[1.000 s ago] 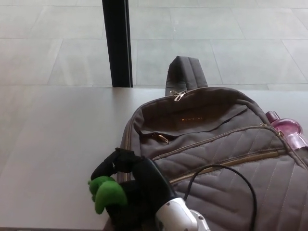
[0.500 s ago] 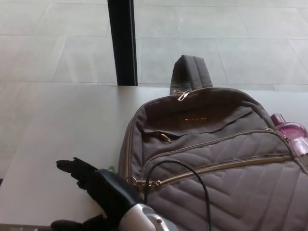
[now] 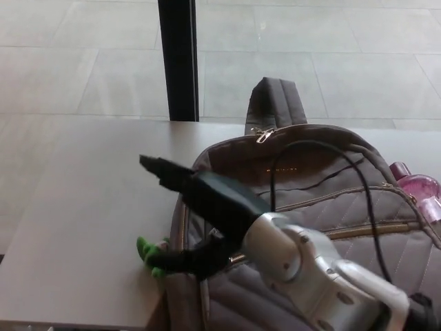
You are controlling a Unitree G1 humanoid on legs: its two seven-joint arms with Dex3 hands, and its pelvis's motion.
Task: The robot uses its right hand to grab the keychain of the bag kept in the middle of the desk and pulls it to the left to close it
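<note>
On the grey desk in front of you sits the brown bag, a bit to the right of the middle. Your right hand comes in from the bottom right and lies across the bag's left side, so it hides a lot of the front pockets. Its fingers are spread wide apart and hold nothing. The top ones point out to the left over the desk, and the bottom one reaches down toward the green keychain. The keychain peeks out by the bag's lower left edge, right at that fingertip, but you cannot tell if they touch. A black cable loops over the bag from your arm. A pink bottle sticks out at the bag's right side. Behind the desk, a black post stands on the tiled floor.
</note>
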